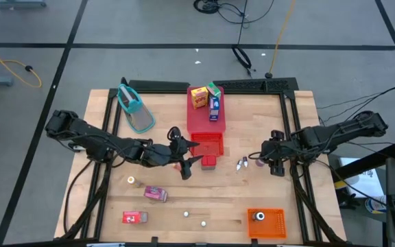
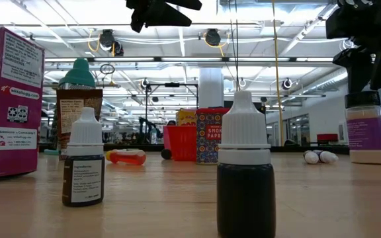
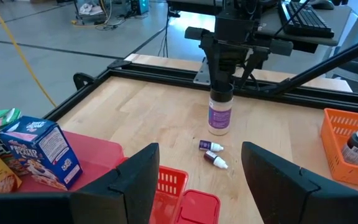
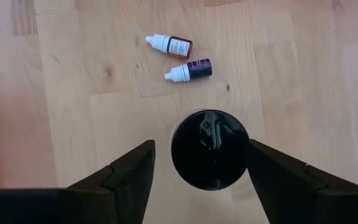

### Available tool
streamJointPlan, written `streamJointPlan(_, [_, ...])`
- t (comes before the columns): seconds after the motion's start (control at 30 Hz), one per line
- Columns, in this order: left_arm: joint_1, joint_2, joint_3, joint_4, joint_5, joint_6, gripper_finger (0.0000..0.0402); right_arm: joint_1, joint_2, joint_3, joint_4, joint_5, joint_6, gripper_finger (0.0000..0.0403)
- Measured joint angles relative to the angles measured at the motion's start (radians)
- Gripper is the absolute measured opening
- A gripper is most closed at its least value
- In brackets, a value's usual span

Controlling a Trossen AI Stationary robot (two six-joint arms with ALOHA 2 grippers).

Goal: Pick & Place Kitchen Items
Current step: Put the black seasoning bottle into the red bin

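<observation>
Black-capped jar point(image 3: 220, 112) stands upright on the table point(image 1: 252, 199), beside two dropper bottles point(image 4: 179, 57) lying flat. Right tool point(image 4: 209, 163) straddles it, fingers wide and clear; left tool point(image 3: 197, 180) gapes wide, empty.

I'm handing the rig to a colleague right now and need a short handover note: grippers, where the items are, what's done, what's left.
Right gripper: open, fingers straddling the upright black-capped jar on the table's right side, not holding it.
Left gripper: open, empty, above the small red basket at mid-table.
Placed: cereal cartons on the red tray; one bottle in the orange bin.
Left: two dropper bottles lying beside the jar, pink carton, red carton and two upright dropper bottles near the front edge.
</observation>
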Motion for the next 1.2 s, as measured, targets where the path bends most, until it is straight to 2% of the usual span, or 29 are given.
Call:
streamJointPlan(0.53, [0.000,0.000,0.000,0.000,0.000,0.000,0.0227,0.000,0.000,0.038,-0.060,0.006,-0.007,0.0200])
streamJointPlan(0.93, [0.000,0.000,0.000,-0.003,0.000,0.003,0.0227,0.000,0.002,-0.013,0.009,0.010,0.020,0.0213])
streamJointPlan(1.2, [0.000,0.000,0.000,-0.002,0.000,0.004,0.0227,0.000,0.002,-0.013,-0.005,0.007,0.028,0.0214])
